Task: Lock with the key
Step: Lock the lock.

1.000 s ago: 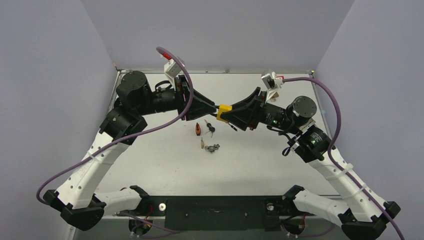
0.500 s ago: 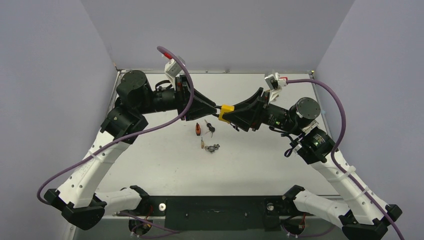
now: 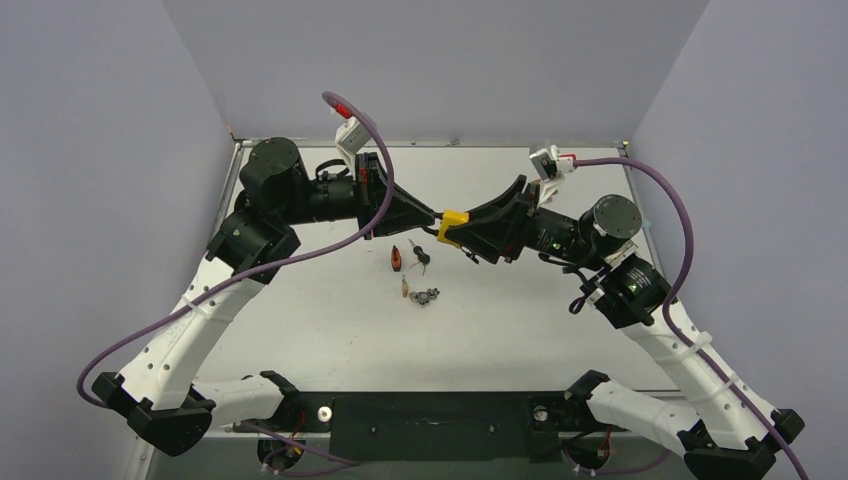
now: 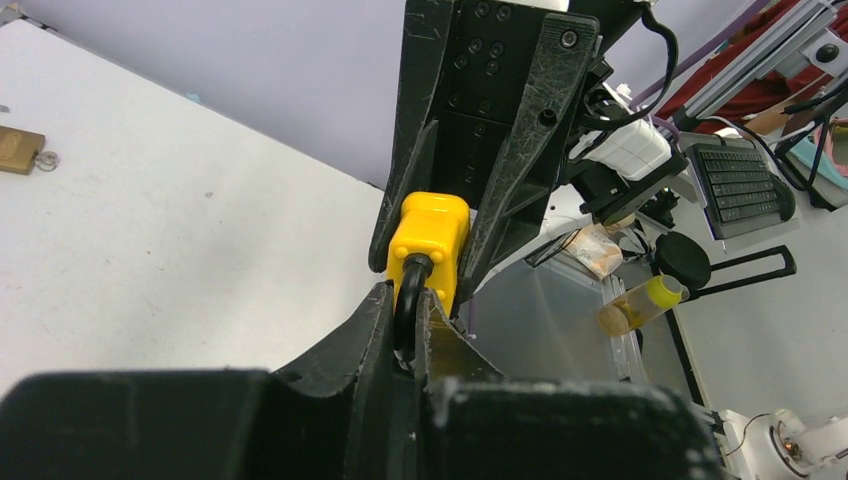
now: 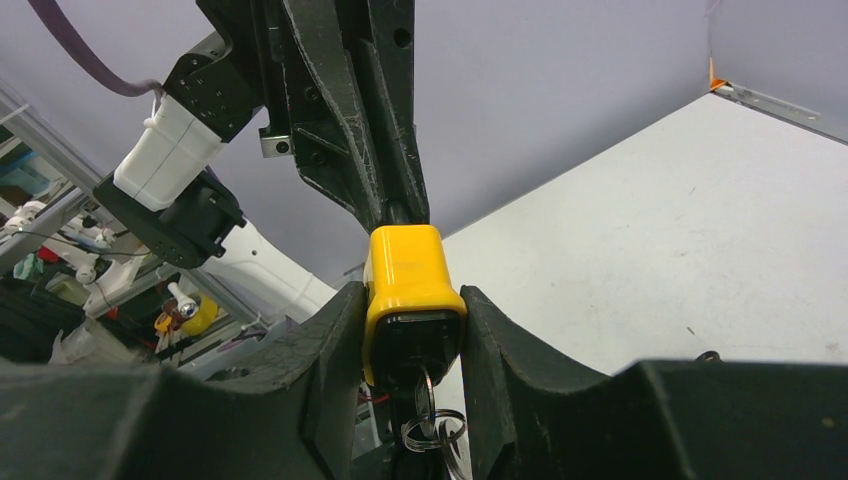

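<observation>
Two arms meet above the middle of the table, raised over a small brown lock and loose keys lying on it. Left gripper: fingers pressed onto the black shackle of the yellow padlock, which is held in the air between both arms. Right gripper: fingers clamped on the padlock's body; a key with rings projects from its keyhole end.
</observation>
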### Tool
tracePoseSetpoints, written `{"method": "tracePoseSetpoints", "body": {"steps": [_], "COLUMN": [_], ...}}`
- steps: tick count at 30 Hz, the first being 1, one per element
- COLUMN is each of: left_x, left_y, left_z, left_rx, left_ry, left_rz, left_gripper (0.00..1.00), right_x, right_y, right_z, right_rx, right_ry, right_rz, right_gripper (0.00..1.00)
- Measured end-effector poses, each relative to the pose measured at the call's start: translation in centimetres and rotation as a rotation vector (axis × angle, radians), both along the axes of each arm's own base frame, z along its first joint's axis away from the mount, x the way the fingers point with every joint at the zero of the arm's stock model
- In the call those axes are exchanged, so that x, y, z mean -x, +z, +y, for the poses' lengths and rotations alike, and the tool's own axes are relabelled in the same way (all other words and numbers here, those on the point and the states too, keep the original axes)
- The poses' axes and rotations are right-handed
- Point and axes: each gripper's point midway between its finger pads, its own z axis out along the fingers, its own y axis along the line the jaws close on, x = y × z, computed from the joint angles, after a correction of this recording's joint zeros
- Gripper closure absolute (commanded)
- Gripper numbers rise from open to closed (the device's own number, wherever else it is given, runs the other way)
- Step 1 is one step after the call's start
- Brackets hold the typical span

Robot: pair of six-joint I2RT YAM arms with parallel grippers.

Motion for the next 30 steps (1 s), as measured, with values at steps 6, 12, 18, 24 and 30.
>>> {"method": "tracePoseSetpoints", "body": {"steps": [6,12,18,24,30], "left_x": [-0.1,-1.3,-2.2,-2.1,-2.1], "left_y": [0.0,-0.3,-0.4,-0.4,-0.3], "left_z": [0.0,0.4,1.6,1.8,1.7], "left_rx": [0.000,-0.012,-0.021,-0.023,-0.019], "left_ry": [0.004,0.085,0.163,0.167,0.167], "left_rz": [-0.001,0.024,0.039,0.051,0.075], "left_gripper": [1.00,1.00,1.00,1.00,1.00], "right_x": [-0.1,-1.6,-3.1,-3.0,-2.7], "right_y": [0.0,0.2,-1.7,-3.0,-2.4], "right_z": [0.0,-1.0,-2.6,-2.6,-2.3], "right_rx": [-0.002,-0.018,-0.031,-0.035,-0.057], "right_ry": [-0.002,-0.064,-0.111,-0.084,-0.059], "right_rz": [0.007,-0.017,0.003,0.020,0.004], "right_gripper": [0.59,0.33,0.32,0.51,0.57]}}
